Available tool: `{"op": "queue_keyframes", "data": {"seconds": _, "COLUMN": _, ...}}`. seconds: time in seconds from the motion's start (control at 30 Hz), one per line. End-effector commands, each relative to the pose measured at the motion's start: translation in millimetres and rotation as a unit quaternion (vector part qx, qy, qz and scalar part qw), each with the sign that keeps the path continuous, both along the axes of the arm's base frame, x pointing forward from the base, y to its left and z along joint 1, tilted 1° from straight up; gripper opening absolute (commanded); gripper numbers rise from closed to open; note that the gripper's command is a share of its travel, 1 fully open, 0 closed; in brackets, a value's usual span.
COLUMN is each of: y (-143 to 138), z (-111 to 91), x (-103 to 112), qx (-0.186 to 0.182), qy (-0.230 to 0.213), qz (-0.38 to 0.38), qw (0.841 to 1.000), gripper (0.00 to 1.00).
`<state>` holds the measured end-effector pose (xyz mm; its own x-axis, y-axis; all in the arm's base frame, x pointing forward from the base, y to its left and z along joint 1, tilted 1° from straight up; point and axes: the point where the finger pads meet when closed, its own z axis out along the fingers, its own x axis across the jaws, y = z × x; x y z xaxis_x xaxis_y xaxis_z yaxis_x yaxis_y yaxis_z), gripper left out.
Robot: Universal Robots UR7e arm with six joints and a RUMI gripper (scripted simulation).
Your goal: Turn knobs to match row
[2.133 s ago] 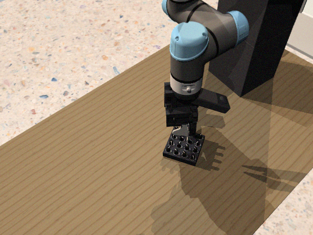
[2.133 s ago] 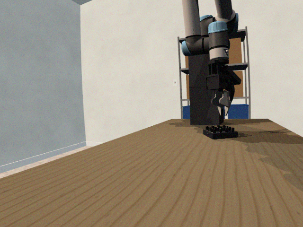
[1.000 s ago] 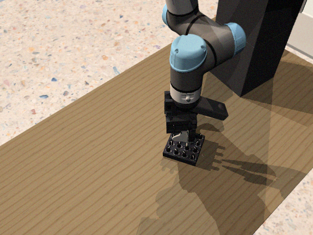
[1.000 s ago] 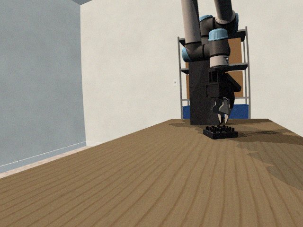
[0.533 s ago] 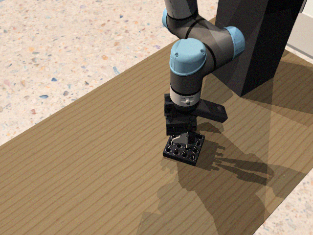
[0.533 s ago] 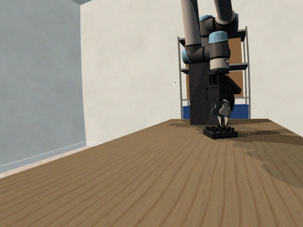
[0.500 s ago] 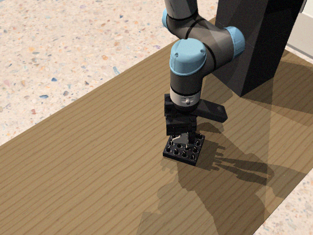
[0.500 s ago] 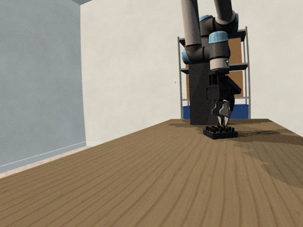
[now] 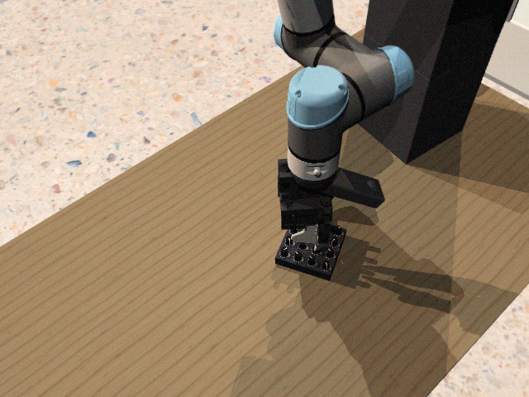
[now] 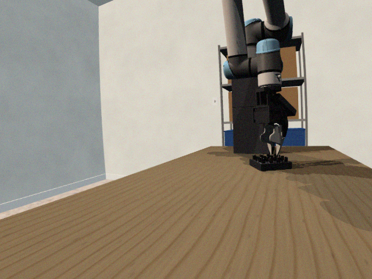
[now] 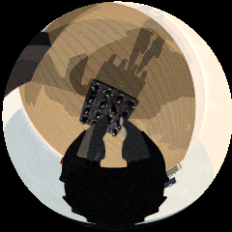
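1. Down among the knobs it was! The end effector [image 9: 319,246] [image 10: 275,153] [image 11: 113,115] pointed downward, its tips at the inner knobs of the knob box [image 9: 303,269] [image 10: 271,166] [image 11: 116,91].
2. Its fingers stood nearly together, a narrow gap between them; whether a knob was pinched there, nobody could tell from these views.
3. The box sat flat on the wooden surface [image 9: 170,256] [image 10: 180,225], directly below the arm, socket side not discernible, so the row letters stayed unconfirmed.
4. The step in hand looked like seating the tips around one knob for a turn, and centring was everything: a straddle across the knob's middle, jaws level with its sides.
5. Then a light squeeze and a slow wrist twist about the knob's own axis, stopping at row B's matching mark.
6. The danger was crowding! Neighbours stood close, so the tips needed to open only slightly, then lift straight up before shifting.

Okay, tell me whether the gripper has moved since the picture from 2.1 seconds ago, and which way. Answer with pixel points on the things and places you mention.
Yes. The gripper [image 9: 315,246] [image 10: 274,153] [image 11: 113,115] has come down toward the knob box [image 9: 308,265] [image 10: 271,165] [image 11: 107,105], its fingertips now down among the knobs.
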<state>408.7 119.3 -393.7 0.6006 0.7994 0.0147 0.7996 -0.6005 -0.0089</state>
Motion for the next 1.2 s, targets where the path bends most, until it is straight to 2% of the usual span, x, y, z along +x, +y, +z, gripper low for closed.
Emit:
{"op": "queue_keyframes", "data": {"seconds": 0.0, "y": 0.0, "z": 0.4, "x": 0.6, "qx": 0.0, "qy": -0.001, "qz": 0.0, "qw": 1.0, "gripper": 0.11}}
{"op": "queue_keyframes", "data": {"seconds": 1.17, "y": 2.5, "z": 0.4, "x": -2.6, "qx": 0.0, "qy": -0.001, "qz": 0.0, "qw": 1.0, "gripper": 0.11}}
